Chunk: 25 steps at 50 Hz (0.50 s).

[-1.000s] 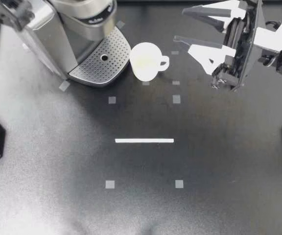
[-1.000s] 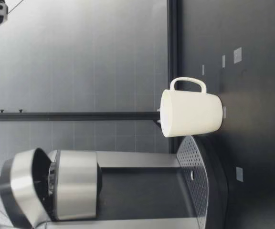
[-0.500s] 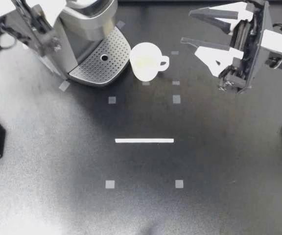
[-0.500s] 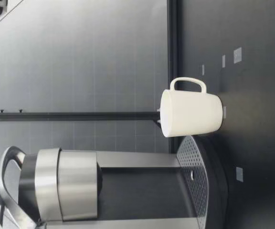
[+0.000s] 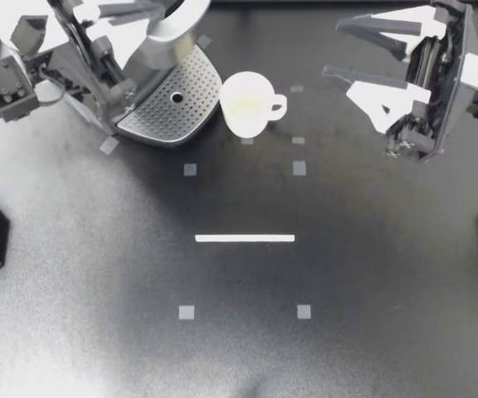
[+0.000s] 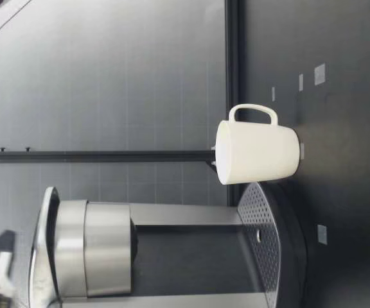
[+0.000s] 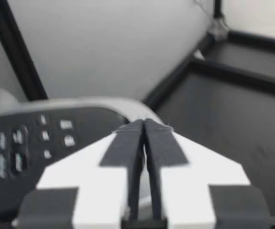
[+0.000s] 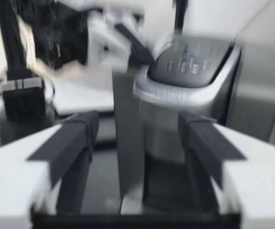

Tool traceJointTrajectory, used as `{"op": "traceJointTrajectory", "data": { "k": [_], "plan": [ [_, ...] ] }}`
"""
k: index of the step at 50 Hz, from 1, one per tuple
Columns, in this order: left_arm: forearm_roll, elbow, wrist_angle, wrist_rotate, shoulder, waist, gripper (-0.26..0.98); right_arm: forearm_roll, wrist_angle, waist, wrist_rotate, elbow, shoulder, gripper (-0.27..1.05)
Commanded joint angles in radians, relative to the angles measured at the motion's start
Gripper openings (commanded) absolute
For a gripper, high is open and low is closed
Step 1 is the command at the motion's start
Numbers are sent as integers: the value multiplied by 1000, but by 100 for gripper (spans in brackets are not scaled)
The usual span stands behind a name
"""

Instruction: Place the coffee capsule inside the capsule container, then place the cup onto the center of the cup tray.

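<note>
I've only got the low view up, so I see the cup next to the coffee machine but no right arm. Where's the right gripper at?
Observer: In the top view the right gripper is out on the handle side of the cup, well apart from it.
Operator: Open or shut?
Observer: Open. The right wrist view shows its fingers spread with nothing held between them.
Operator: And the left one?
Observer: The left gripper is shut on nothing, by the left wrist view, over the top of the coffee machine.
</note>
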Motion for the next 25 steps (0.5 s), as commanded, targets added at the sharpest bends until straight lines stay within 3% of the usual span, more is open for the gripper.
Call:
{"op": "traceJointTrajectory", "data": {
  "k": [1, 7, 12, 18, 25],
  "plan": [
    [-8, -44, 106, 29, -5, -31, 11, 0, 106, -28, -3, -55, -6, 63],
    [-106, -92, 265, 179, 6, -74, 11, -9, 293, -71, -15, -112, -5, 63],
    [-261, -160, 408, 419, 26, -112, 11, -25, 423, -98, -28, -160, 8, 63],
    [-509, -288, 611, 723, 40, -150, 11, -41, 532, -129, -44, -207, 31, 63],
    [-695, -422, 752, 887, 29, -192, 11, -48, 646, -181, -86, -252, 81, 63]
  ]
}}
